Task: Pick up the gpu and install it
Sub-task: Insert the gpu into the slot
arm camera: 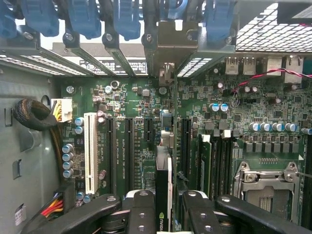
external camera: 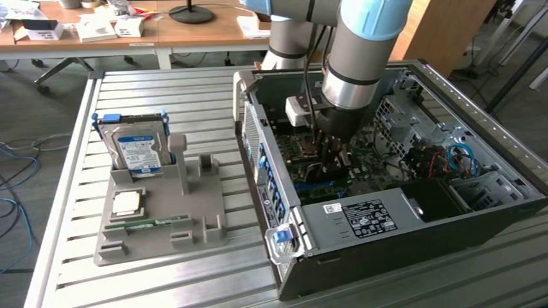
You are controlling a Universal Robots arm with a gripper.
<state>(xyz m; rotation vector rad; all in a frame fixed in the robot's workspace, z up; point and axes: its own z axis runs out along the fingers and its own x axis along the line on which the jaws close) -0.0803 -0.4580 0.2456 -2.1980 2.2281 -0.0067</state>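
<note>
Gripping the gpu (arm camera: 164, 187) edge-on, the gripper (arm camera: 165, 214) shows in the wrist view with its black fingers (arm camera: 139, 212) closed narrowly on either side of the thin dark card, which stands upright over the green motherboard (arm camera: 141, 122) among the long black expansion slots beside a white slot (arm camera: 90, 151). Whether the card's lower edge is already seated in a slot cannot be told. Beyond the card, blue latches (arm camera: 83, 17) line the metal rear wall of the case, and a silver processor socket frame (arm camera: 268, 183) sits at the lower right of that frame. In the exterior view, nearest the camera at lower left, a grey parts holder (external camera: 158, 224) rests on the slatted metal table (external camera: 128, 83), carrying a narrow green memory stick (external camera: 154, 223), a square silver chip (external camera: 127, 203) and, standing upright at its far end, a blue-labelled hard drive (external camera: 137, 149). Right of it lies the open black computer case (external camera: 385, 218), with the robot arm (external camera: 364, 58) reaching down into its middle and the gripper (external camera: 330, 154) low over the board. Farther back, at the top of the frame, a wooden desk (external camera: 197, 32) holds white boxes and a black lamp base.
</note>
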